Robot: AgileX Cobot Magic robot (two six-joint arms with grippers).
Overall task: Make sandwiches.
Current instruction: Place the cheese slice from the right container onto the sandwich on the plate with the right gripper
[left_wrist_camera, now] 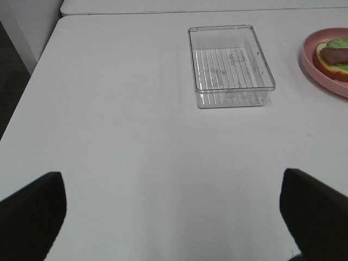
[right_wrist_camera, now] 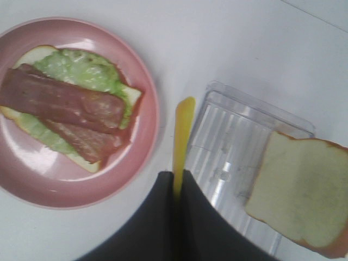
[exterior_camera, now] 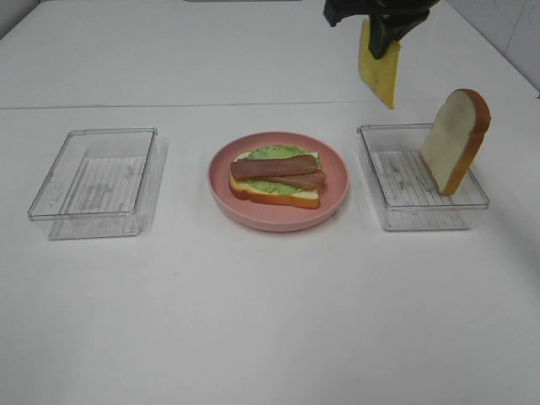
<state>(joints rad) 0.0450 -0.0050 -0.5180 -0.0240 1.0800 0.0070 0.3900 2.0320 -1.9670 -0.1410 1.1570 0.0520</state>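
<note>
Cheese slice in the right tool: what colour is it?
Plain yellow. The cheese slice shows best in the exterior high view, hanging from the right tool.

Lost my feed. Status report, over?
Right gripper shut on cheese, raised. Left gripper open. Sandwich on plate lacks cheese, top bread. Path clear.

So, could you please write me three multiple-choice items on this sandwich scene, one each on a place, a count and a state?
1. Where does the loose bread slice stand?
A. in the right tray
B. on the pink plate
C. in the left tray

2. How many meat strips lie on the lettuce?
A. one
B. two
C. four

3. What is the right pincer doing?
A. standing open and empty
B. gripping the bread slice
C. gripping the yellow cheese slice

Key: 1 A, the slice leans upright against that tray's far side. 2 B, two overlapping strips show from the right wrist. 3 C, the cheese hangs edge-on from the shut jaws.
</note>
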